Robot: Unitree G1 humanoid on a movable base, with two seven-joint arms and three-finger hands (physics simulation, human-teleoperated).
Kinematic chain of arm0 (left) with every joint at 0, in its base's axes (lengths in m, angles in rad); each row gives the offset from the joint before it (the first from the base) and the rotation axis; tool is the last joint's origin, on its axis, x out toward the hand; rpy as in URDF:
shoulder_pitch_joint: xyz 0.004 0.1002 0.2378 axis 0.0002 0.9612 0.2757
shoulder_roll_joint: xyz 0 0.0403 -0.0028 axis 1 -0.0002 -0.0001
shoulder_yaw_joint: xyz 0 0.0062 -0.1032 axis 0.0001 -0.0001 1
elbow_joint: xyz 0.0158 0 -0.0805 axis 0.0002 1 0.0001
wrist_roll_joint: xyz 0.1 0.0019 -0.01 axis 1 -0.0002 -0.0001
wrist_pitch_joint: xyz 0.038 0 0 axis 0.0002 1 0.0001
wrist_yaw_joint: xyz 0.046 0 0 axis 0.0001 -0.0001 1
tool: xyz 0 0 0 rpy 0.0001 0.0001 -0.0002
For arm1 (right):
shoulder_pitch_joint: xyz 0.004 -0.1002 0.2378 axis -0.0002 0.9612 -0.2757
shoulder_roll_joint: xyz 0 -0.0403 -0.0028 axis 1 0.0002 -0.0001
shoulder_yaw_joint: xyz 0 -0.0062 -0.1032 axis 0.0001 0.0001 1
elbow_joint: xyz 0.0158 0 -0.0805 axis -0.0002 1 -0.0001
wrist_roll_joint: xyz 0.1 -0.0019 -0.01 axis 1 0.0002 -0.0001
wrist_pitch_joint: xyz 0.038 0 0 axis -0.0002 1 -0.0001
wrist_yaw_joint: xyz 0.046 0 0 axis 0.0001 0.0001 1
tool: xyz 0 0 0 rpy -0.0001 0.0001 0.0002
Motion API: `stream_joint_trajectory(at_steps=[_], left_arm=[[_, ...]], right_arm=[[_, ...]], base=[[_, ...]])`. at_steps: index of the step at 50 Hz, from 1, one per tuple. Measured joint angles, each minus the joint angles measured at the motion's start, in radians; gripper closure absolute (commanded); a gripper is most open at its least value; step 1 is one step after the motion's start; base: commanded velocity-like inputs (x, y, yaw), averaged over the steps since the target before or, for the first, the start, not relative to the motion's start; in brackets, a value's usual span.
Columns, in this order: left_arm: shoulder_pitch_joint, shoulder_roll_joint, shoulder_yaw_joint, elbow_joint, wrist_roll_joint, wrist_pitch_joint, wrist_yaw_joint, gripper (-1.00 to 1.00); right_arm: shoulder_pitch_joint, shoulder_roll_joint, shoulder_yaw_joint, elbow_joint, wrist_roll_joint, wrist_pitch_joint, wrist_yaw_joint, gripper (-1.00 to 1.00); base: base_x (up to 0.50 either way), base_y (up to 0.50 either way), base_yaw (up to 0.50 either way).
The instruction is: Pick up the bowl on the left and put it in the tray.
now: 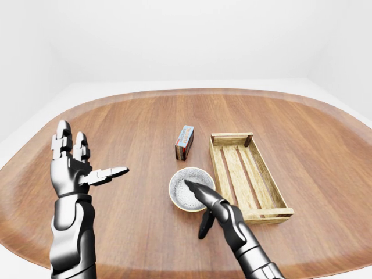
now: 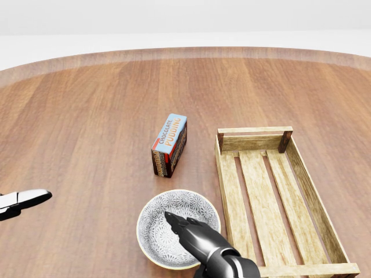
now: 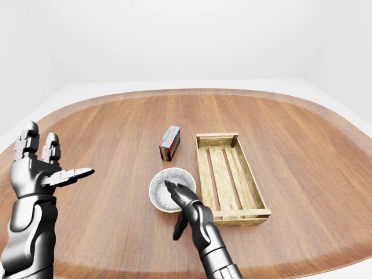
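White walls ring the wooden table [image 1: 133, 125]. Left-eye view: the left hand [image 1: 72, 165] idles wide, well left, while the right hand [image 1: 208, 204] straddles the bowl [image 1: 187, 187] rim, fingers spread, seemingly to pinch it.

Head view: several fingers lie inside the bowl, just left of the tray [image 2: 272, 197]; a pudding box [image 2: 170, 144] stands farther off.
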Motion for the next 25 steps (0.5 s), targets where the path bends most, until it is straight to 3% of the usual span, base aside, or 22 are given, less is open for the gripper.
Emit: stream_joint_trajectory(at_steps=[17,18,21,22,24,25], left_arm=[[0.003,-0.005,-0.007,-0.008,0.004,0.000,-0.004,-1.00],[0.003,-0.005,-0.007,-0.007,0.004,0.000,-0.004,-1.00],[0.003,-0.006,-0.009,-0.004,0.005,0.000,-0.006,-1.00],[0.003,-0.007,-0.009,-0.004,0.005,0.000,-0.006,-1.00],[0.004,-0.007,-0.009,-0.001,0.005,0.000,-0.007,-1.00],[0.004,-0.007,-0.010,0.000,0.006,0.000,-0.007,-1.00]], right_arm=[[-0.027,0.014,0.001,0.100,0.014,0.000,-0.036,-0.96],[-0.029,0.014,0.001,0.105,0.015,0.000,-0.038,-0.75],[-0.032,0.015,0.000,0.116,0.017,0.000,-0.042,-0.58],[-0.033,0.015,0.000,0.119,0.018,0.000,-0.043,-0.35],[-0.033,0.017,0.001,0.124,0.019,0.000,-0.045,-0.15],[-0.033,0.017,0.001,0.125,0.019,0.000,-0.045,0.13]], base=[[0.00,0.00,0.00],[0.00,0.00,0.00],[0.00,0.00,0.00],[0.00,0.00,0.00],[0.00,0.00,0.00],[0.00,0.00,0.00]])
